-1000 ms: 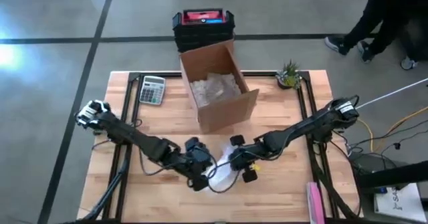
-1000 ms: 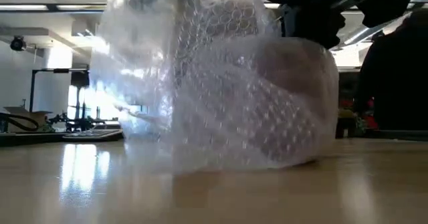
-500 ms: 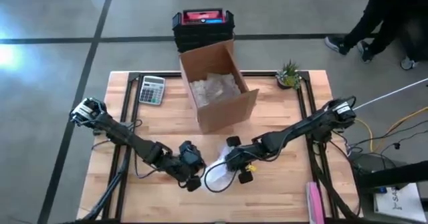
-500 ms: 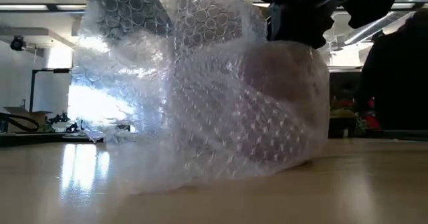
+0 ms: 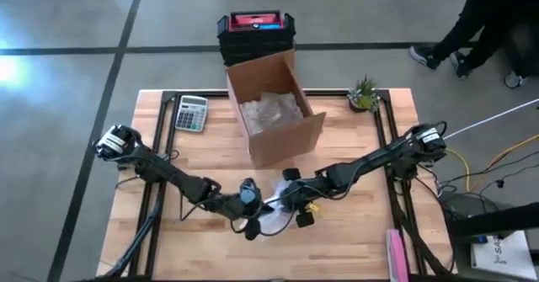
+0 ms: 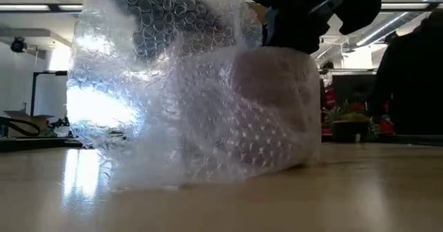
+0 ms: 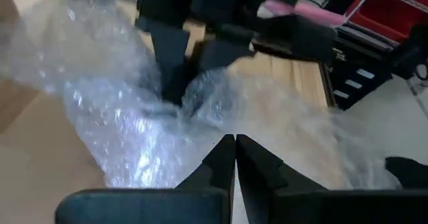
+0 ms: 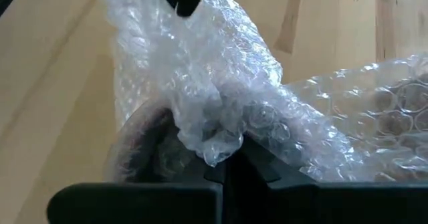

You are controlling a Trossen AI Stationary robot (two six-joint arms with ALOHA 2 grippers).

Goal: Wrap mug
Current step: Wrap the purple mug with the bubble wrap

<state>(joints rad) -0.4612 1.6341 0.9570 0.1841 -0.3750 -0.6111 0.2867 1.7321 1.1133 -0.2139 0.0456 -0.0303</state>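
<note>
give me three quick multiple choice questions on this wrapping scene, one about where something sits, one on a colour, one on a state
1. Where is the calculator relative to the cardboard box?
A. inside it
B. on the table to the box's left in the high view
C. beside the plant

2. What colour is the flat object at the table's near right edge?
A. pink
B. blue
C. green

3. What state is the mug in?
A. bare on the table
B. packed in the box
C. covered by bubble wrap

Answers: 1 B, the high view shows it left of the box. 2 A, it shows pink. 3 C, the low view shows its shape through the wrap, with the left gripper and right gripper both shut on the wrap.
</note>
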